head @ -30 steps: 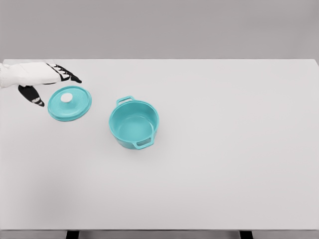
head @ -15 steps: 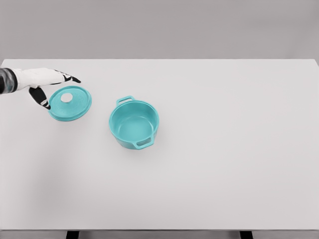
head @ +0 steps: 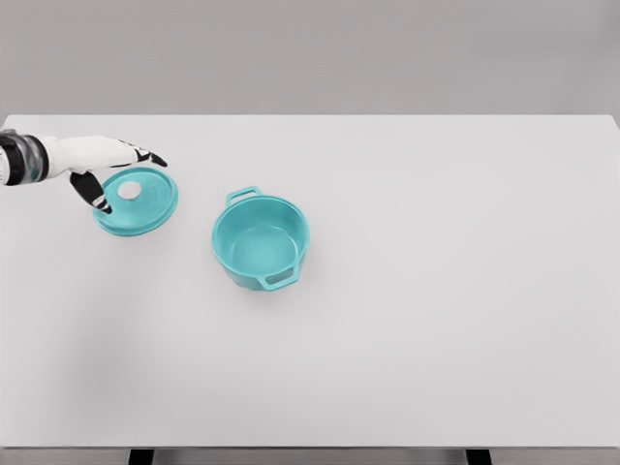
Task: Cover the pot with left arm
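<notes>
Head view: my left hand hangs over the far-left edge of the teal lid, fingers spread, gripping nothing; lid lies flat on the table, left of the open pot (well apart). Risk: thumb sits beside the white knob, so closing off-centre could tilt or shove the lid.

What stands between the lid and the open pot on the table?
Nothing visible. The lid lies flat to the left of the pot, with only bare table between them. The left hand is at the lid's far-left edge, fingers spread.
</notes>
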